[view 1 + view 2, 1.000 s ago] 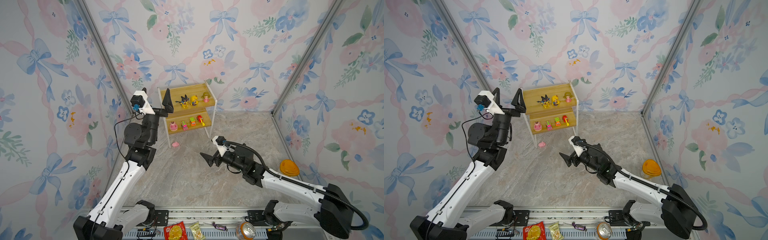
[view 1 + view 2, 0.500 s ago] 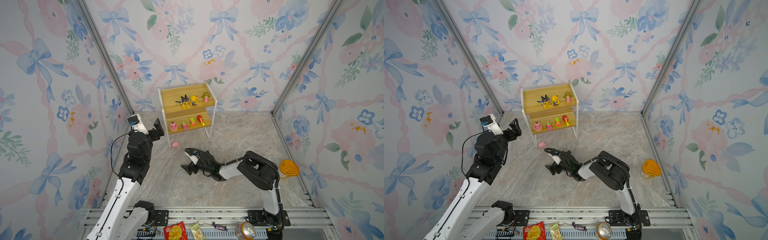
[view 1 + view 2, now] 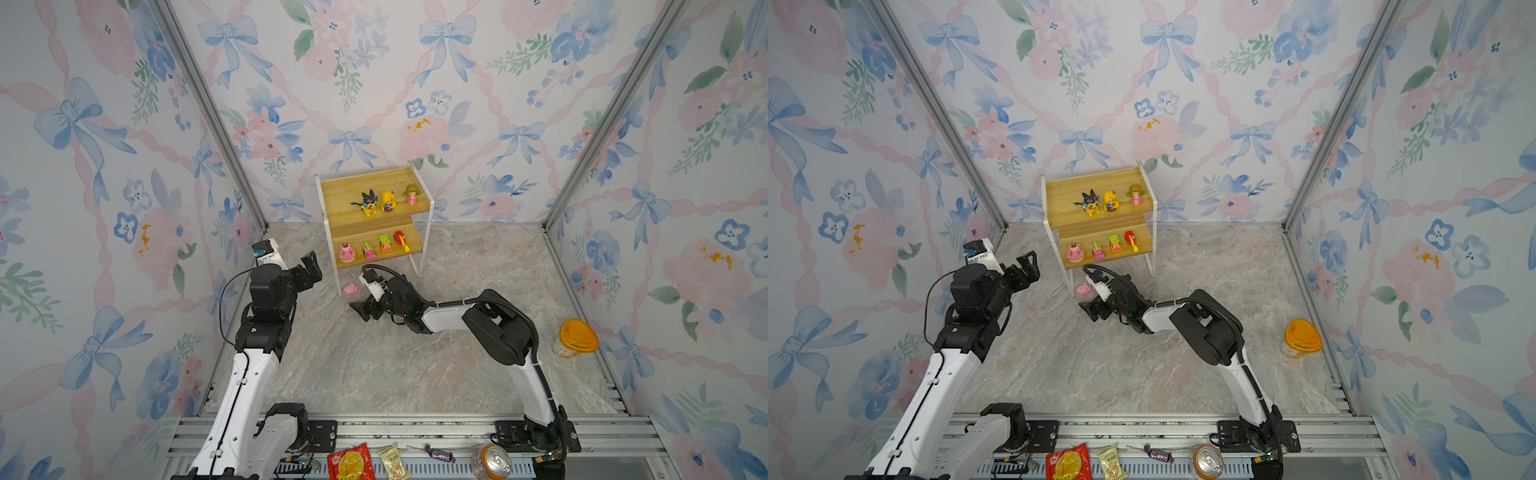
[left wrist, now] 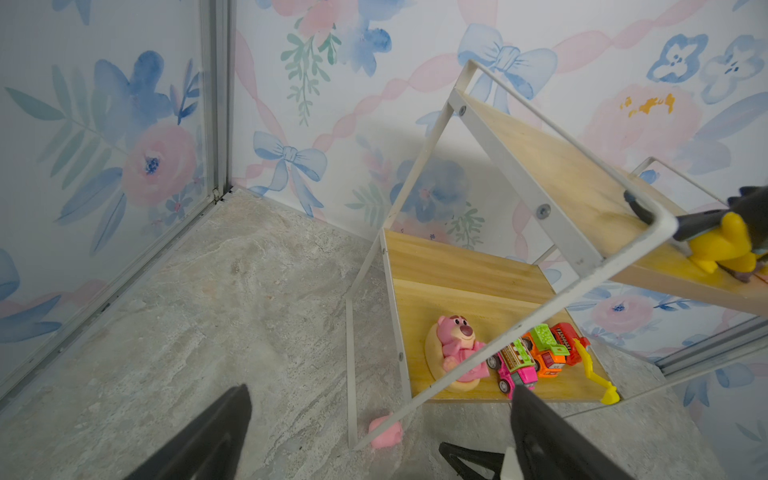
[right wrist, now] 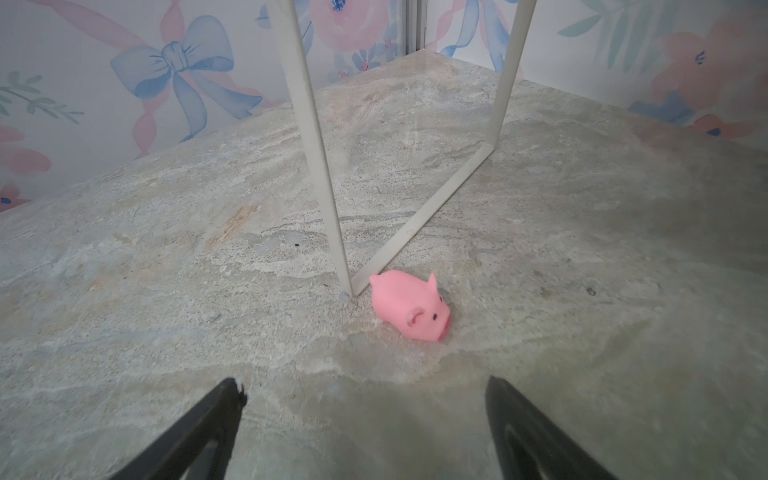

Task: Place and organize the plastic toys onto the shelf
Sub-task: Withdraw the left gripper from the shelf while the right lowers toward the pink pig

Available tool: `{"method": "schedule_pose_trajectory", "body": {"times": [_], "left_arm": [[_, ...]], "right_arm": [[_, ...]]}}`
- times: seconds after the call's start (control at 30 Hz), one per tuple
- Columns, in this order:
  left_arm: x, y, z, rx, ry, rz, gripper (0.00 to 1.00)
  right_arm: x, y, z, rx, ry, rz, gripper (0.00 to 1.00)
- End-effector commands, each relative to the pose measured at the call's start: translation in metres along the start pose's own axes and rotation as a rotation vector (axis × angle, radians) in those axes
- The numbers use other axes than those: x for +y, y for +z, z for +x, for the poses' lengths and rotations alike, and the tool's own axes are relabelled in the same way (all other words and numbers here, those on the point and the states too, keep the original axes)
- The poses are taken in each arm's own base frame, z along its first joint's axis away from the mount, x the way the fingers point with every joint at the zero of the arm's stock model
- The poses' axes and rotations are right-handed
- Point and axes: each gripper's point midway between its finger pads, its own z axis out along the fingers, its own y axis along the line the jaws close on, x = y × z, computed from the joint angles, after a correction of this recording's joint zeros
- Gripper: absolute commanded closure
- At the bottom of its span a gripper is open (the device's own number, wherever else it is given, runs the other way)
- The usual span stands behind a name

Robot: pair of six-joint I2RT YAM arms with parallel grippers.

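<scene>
Lead: What did we find done?

Second: We counted seven toys on the shelf [image 3: 353,187]: three figures [image 3: 388,201] on the upper board, and a pink bear [image 3: 346,252] and three cars [image 3: 385,243] on the lower.

Lead: And outstanding?

Second: One item, the pig [image 5: 409,305]. It stood on the bench [image 3: 374,374], just beside the foot of the shelf's front leg. It was small, rounded, smooth and plain pink.

Lead: The jaws?

Second: We found both released and empty. The right jaws faced the pig, short of it. The left jaws hung beside the shelf.
</scene>
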Motion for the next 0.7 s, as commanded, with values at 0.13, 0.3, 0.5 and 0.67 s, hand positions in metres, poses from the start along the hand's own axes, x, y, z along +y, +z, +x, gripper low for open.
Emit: {"method": "schedule_pose_trajectory", "body": {"times": [0.13, 0.3, 0.5, 0.67], "left_arm": [[0.003, -0.002, 0.028, 0.088, -0.013, 0.028, 0.02], [0.014, -0.014, 0.054, 0.141, -0.047, 0.001, 0.04], [0.019, -0.025, 0.121, 0.279, -0.127, -0.009, 0.10], [0.005, -0.014, 0.173, 0.417, -0.131, -0.048, 0.11]], "right_arm": [[0.005, -0.007, 0.003, 0.022, 0.019, 0.007, 0.10], [0.024, -0.053, -0.019, -0.053, 0.018, 0.029, 0.10], [0.031, -0.112, -0.021, -0.040, 0.062, 0.069, 0.09], [0.025, -0.144, -0.011, -0.002, 0.071, 0.118, 0.08]]}}
